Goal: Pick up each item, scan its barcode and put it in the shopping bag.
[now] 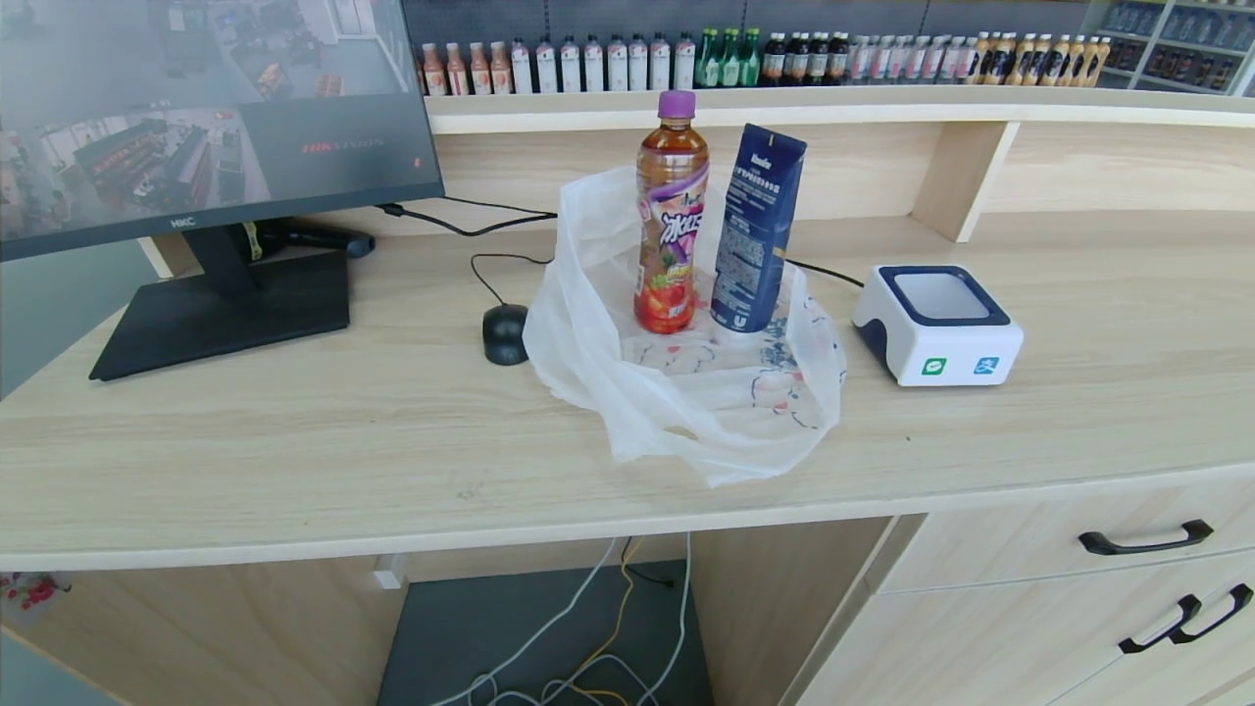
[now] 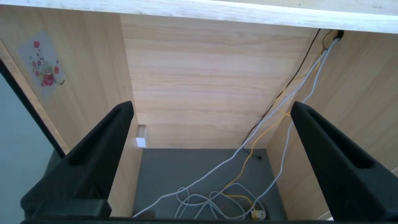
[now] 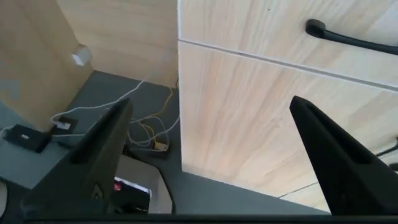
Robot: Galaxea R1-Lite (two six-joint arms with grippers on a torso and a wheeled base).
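Purple-capped orange-red drink bottle [image 1: 672, 226] and dark blue squeeze tube are standing upright side by side in the white plastic shopping bag [image 1: 677, 412] mid-worktop [image 1: 294, 431], with the white barcode scanner [image 1: 936, 324] sitting near its right. Left gripper [image 2: 211, 162] and right gripper [image 3: 211, 162] are hanging wide open and empty below the front edge.

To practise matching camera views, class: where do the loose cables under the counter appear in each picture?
Head view: cables in the opening under the counter.
Left wrist view: cables trailing down the back panel onto the floor.
Right wrist view: cables on the floor beside the drawers.
Shared landmark: the small white block on the wood.
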